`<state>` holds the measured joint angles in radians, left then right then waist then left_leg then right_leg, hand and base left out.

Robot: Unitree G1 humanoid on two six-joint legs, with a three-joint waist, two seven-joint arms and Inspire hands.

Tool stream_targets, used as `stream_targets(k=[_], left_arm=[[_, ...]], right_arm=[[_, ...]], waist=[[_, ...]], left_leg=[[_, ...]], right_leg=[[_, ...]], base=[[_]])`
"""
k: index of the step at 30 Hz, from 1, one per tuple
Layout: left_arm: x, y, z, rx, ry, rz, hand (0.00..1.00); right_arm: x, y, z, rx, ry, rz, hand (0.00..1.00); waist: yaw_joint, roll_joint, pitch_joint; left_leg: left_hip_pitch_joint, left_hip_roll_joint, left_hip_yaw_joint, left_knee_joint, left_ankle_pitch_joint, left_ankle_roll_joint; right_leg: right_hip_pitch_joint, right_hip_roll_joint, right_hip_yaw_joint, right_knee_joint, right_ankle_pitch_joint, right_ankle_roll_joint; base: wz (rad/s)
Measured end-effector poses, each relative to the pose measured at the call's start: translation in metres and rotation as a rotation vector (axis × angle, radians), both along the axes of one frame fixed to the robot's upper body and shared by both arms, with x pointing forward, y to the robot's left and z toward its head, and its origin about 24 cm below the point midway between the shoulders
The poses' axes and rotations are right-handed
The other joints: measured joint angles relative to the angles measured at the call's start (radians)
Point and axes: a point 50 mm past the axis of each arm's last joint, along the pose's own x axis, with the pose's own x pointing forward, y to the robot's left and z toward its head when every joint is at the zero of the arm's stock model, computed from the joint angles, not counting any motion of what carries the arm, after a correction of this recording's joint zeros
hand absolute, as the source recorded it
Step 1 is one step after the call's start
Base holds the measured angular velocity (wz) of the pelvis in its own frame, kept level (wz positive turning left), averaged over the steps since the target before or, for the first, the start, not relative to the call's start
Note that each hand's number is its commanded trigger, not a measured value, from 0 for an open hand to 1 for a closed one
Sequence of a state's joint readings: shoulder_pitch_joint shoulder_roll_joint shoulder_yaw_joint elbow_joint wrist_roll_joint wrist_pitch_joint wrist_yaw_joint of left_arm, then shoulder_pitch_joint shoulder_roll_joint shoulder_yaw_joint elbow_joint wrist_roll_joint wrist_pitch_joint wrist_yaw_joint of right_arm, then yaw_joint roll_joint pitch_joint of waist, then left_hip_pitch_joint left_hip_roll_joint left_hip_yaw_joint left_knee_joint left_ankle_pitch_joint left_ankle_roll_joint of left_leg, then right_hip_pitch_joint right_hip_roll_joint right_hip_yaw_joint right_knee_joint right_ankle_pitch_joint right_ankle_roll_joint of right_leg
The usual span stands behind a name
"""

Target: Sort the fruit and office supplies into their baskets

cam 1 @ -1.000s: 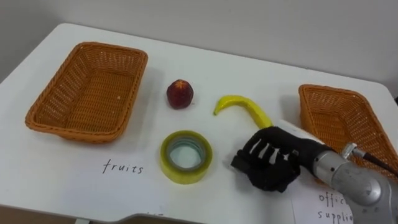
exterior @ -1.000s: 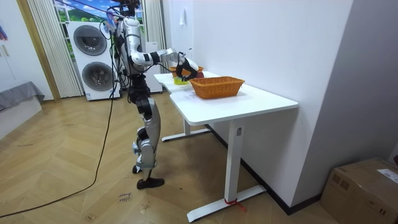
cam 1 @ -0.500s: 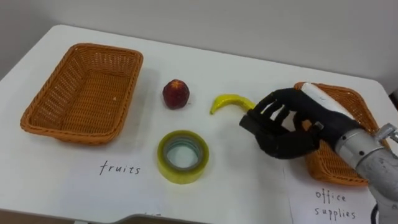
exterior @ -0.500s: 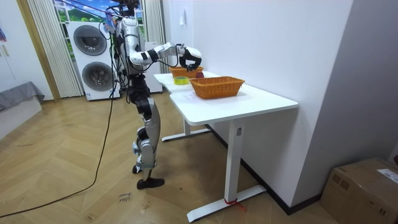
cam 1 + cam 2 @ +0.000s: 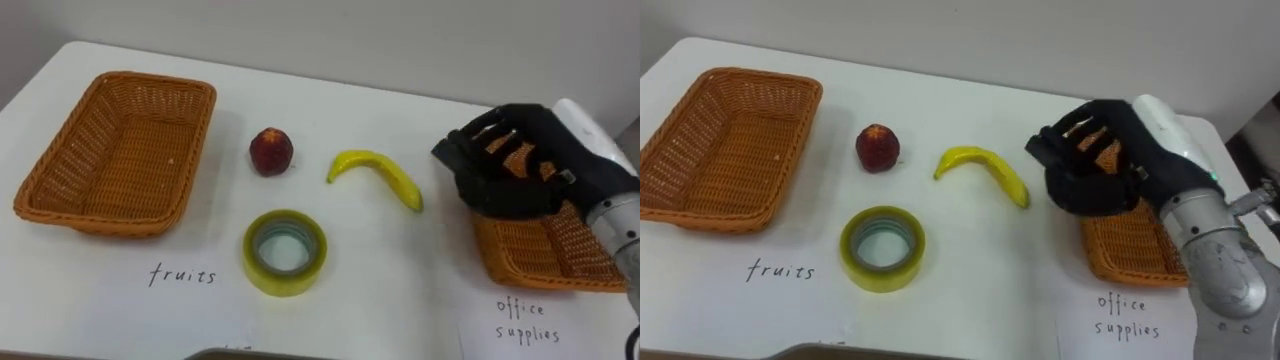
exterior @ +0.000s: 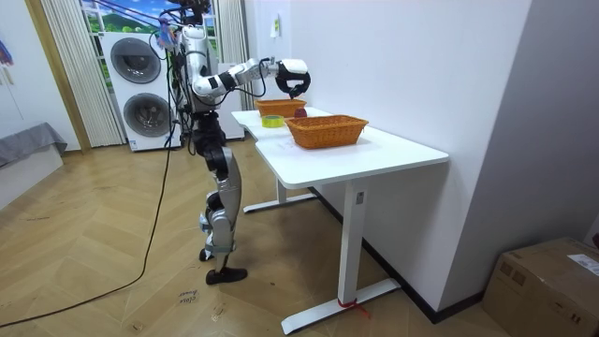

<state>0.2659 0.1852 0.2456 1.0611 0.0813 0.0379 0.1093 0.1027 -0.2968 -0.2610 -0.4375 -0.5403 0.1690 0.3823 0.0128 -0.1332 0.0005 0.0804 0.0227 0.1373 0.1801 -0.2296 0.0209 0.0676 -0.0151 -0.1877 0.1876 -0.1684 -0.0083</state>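
My right hand [image 5: 520,165] hovers over the near-left part of the office supplies basket [image 5: 545,255] at the table's right. Its fingers are curled, and what lies inside the fist is hidden. A yellow banana [image 5: 375,172] lies mid-table, just left of that hand. A red peach [image 5: 271,150] sits further left. A roll of yellow tape [image 5: 284,251] lies flat in front of them. The empty fruit basket [image 5: 60,170] stands at the left. In the room view I stand at the table's end with my right hand [image 6: 292,80] raised above the table.
Handwritten paper labels lie at the table's front: "fruits" [image 5: 183,274] below the left basket, "office supplies" [image 5: 530,320] below the right one. The white table's [image 6: 374,154] near edge runs just below the labels. A wall rises behind the table.
My right hand has lifted off the table just right of the banana and travelled up and right, ending above the office supplies basket. Fruit and tape have stayed put.
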Motion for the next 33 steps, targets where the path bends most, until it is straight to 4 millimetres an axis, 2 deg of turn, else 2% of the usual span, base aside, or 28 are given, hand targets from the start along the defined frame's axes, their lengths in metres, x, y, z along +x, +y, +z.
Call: stream_targets(k=[9, 17, 23, 33], left_arm=[[0.0, 0.001, 0.001, 0.039, 0.009, 0.007, 0.0], [0.0, 0.001, 0.0, 0.039, 0.007, 0.011, 0.0], [0.001, 0.001, 0.0, 0.036, 0.005, 0.011, 0.0], [0.002, 0.001, 0.001, 0.036, 0.003, 0.011, 0.0]], right_arm=[[0.0, -0.018, 0.008, -0.036, -0.063, -0.077, 1.0], [0.003, -0.035, -0.017, -0.004, 0.028, -0.148, 1.0], [0.003, -0.037, -0.02, 0.034, 0.033, -0.152, 1.0], [0.003, -0.038, -0.022, 0.07, 0.032, -0.155, 1.0]], waist=[[-0.008, -0.001, 0.0], [-0.012, -0.002, 0.0004], [-0.015, -0.008, 0.0029], [-0.02, -0.005, 0.0046]], left_leg=[[0.001, 0.001, 0.002, 0.001, 0.0, 0.0], [0.002, 0.001, 0.005, 0.005, 0.0, 0.0], [0.002, 0.001, 0.007, 0.007, 0.0, 0.0], [0.005, 0.001, 0.009, 0.005, 0.0, 0.0]], right_leg=[[-0.001, 0.0, -0.001, 0.0, 0.0, 0.0], [0.002, 0.0, 0.002, 0.002, 0.0, 0.0], [0.002, 0.001, 0.009, 0.001, 0.0, 0.0], [0.004, 0.001, 0.013, 0.001, 0.0, 0.0]], base=[[0.0], [0.0], [0.0], [0.0]])
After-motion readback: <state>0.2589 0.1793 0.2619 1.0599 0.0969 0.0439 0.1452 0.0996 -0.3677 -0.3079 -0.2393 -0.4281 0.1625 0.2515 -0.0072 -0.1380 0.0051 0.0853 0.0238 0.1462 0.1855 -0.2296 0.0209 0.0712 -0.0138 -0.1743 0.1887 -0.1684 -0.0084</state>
